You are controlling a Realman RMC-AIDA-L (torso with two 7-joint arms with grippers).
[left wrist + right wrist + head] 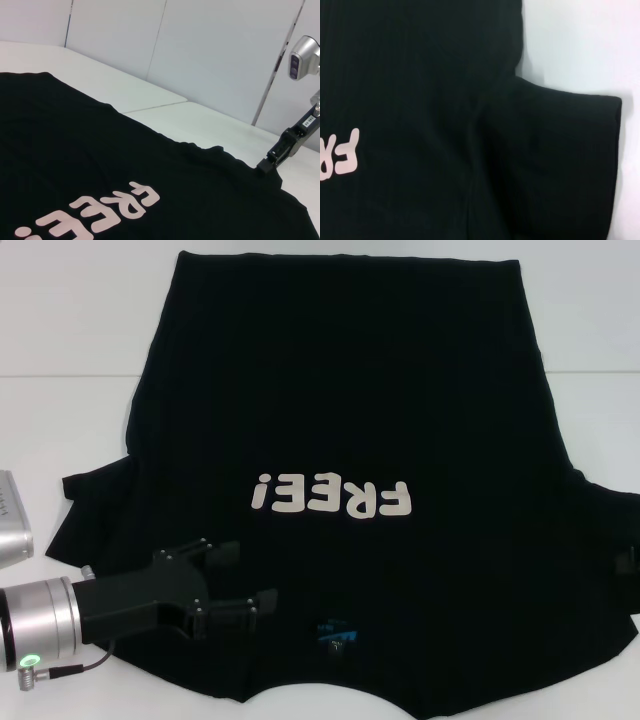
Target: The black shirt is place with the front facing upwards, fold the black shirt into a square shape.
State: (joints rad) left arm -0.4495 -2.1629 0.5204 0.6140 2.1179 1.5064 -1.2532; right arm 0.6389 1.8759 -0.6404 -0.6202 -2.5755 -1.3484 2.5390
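Observation:
The black shirt [350,390] lies spread front up on the white table [60,330], its hem far from me and its collar near me. The cream "FREE!" lettering [333,497] sits mid-chest, and a small blue neck label [335,633] shows by the collar. My left gripper [245,578] is open just above the shirt's near left shoulder, left of the label, holding nothing. At the right sleeve, the right gripper [270,162] shows only as a dark tip [628,558] touching the sleeve edge. The right wrist view shows that sleeve [570,150] lying flat.
My silver left wrist camera is held above the table's left edge beside the left sleeve. Bare white table [580,45] surrounds the shirt. Pale wall panels [210,50] rise behind the table, and a seam [155,106] runs across the tabletop.

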